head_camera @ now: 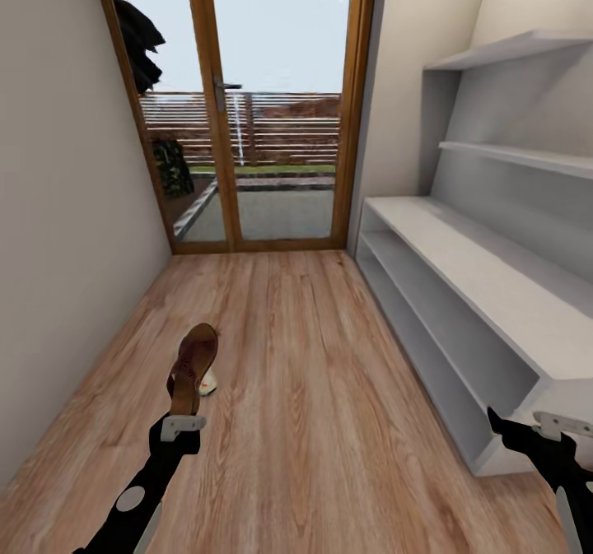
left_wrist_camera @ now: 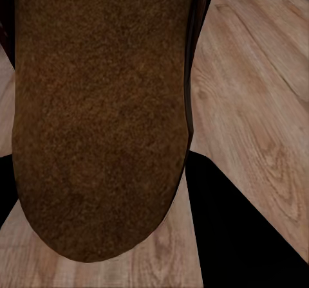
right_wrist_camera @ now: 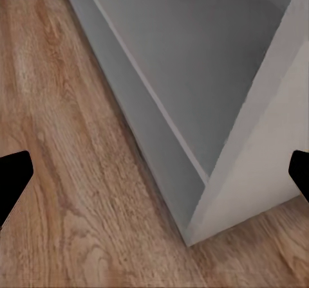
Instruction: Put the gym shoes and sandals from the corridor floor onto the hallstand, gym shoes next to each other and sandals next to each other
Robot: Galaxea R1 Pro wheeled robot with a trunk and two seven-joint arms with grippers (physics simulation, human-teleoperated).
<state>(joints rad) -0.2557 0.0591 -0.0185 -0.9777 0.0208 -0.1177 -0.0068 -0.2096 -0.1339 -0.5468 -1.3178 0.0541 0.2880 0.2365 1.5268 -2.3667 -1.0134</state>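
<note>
Above the light wood-plank corridor floor (head_camera: 313, 356), left gripper (head_camera: 183, 422) clamps flat brown leather sandal (head_camera: 192, 366); right gripper (head_camera: 527, 430) spread, empty. Carry level to pale grey hallstand (head_camera: 494, 290).

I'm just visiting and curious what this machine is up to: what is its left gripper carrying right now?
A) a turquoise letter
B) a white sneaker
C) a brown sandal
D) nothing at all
C: the left gripper is shut on a brown sandal, lifted above the corridor floor; the left wrist view is close up on its brown sole.
</note>
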